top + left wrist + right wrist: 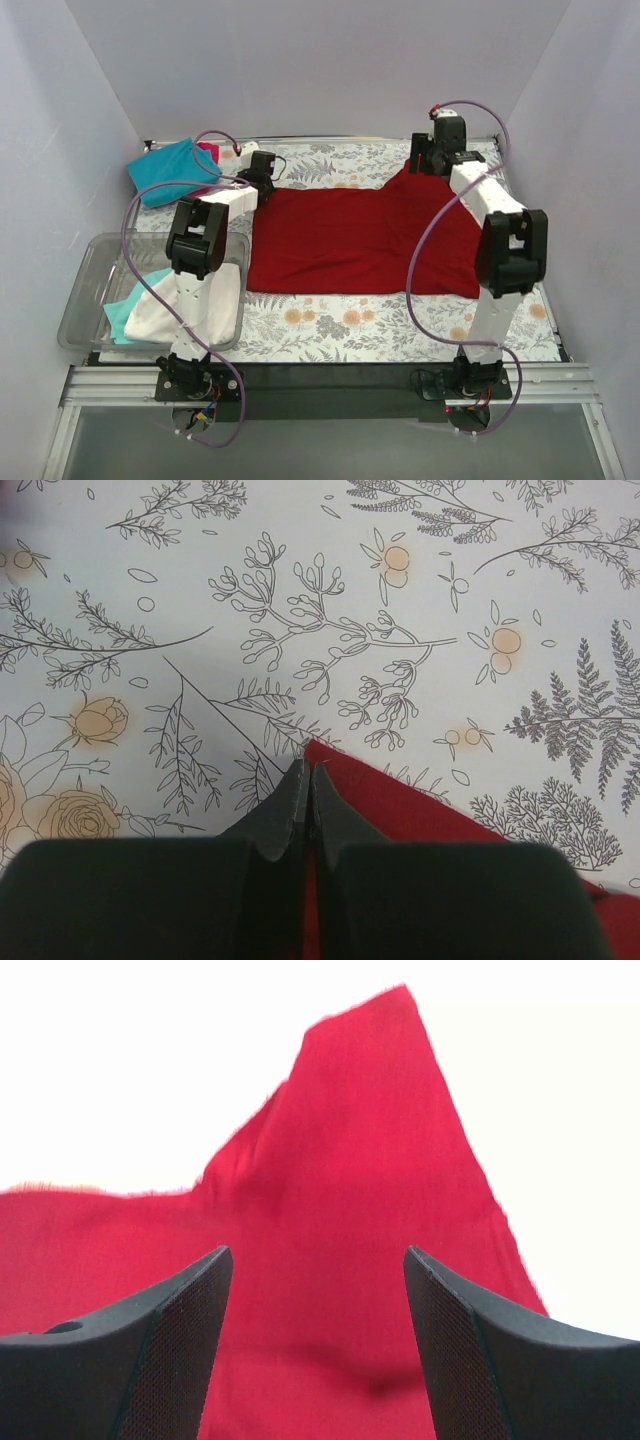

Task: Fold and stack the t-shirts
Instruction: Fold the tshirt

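Our L gripper (pixel 308 771) is clenched on a corner of the dark red t-shirt (pixel 360 240), w/ cloth trailing toward us & right of its tips. R gripper (pixel 317 1252) hangs spread wide, shirt directly under its jaws, grasping nothing. Risk: the thin pinch slips on lift, or a one-sided pull drags the shirt askew & spoils the fold.

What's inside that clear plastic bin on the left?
A white t-shirt lies on a teal t-shirt peeking out at its left. The left arm covers part of the bin; anything beneath is hidden.
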